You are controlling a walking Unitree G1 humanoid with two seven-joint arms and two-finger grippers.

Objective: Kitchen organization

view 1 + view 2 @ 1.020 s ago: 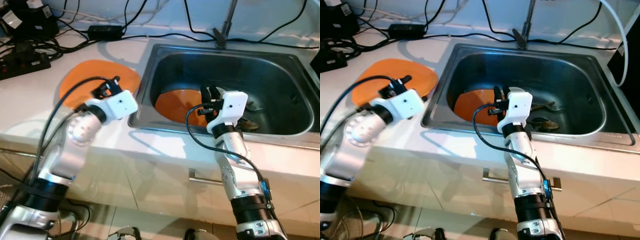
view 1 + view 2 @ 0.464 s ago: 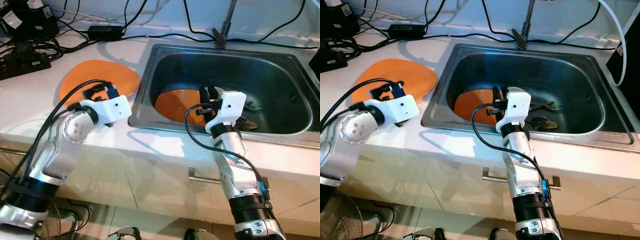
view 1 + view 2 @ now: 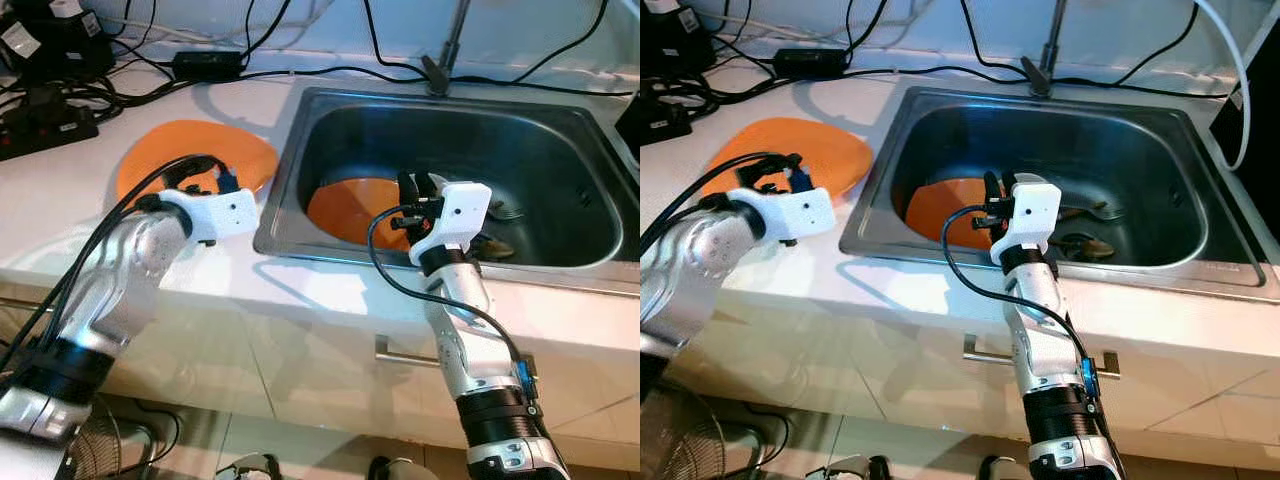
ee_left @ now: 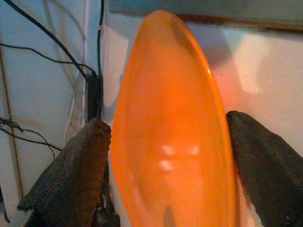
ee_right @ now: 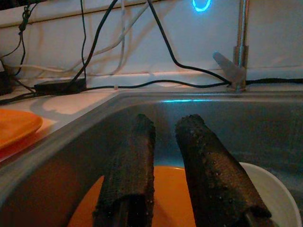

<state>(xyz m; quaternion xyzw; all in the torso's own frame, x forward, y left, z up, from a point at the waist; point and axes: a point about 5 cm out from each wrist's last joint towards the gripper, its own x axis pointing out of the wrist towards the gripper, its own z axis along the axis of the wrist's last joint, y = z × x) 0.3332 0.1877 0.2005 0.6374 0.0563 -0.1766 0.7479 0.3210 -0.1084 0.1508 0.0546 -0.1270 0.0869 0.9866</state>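
Observation:
An orange plate point(image 3: 195, 150) lies flat on the white counter, left of the sink point(image 3: 560, 265). My left gripper point(image 3: 205, 182) sits at the plate's near edge; it is open, and in the left wrist view its fingers point(image 4: 71, 175) stand either side of the plate point(image 4: 170, 127). A second orange plate point(image 3: 345, 205) lies in the sink's left part. My right gripper point(image 3: 415, 186) hovers just above this second plate point(image 5: 168, 198), with its fingers point(image 5: 128, 170) almost together and nothing held. A white bowl point(image 5: 272, 189) sits beside it.
A fork point(image 3: 505, 212) and other dark cutlery point(image 3: 495, 246) lie on the sink floor at the right. The faucet point(image 3: 447, 45) rises behind the sink. A power strip point(image 3: 45, 125), an adapter point(image 3: 208, 62) and cables crowd the counter's back left. A cabinet handle point(image 3: 410, 355) lies below.
My left arm has swung left and lower, bringing its gripper down to the counter plate's near edge. The right arm has hardly moved.

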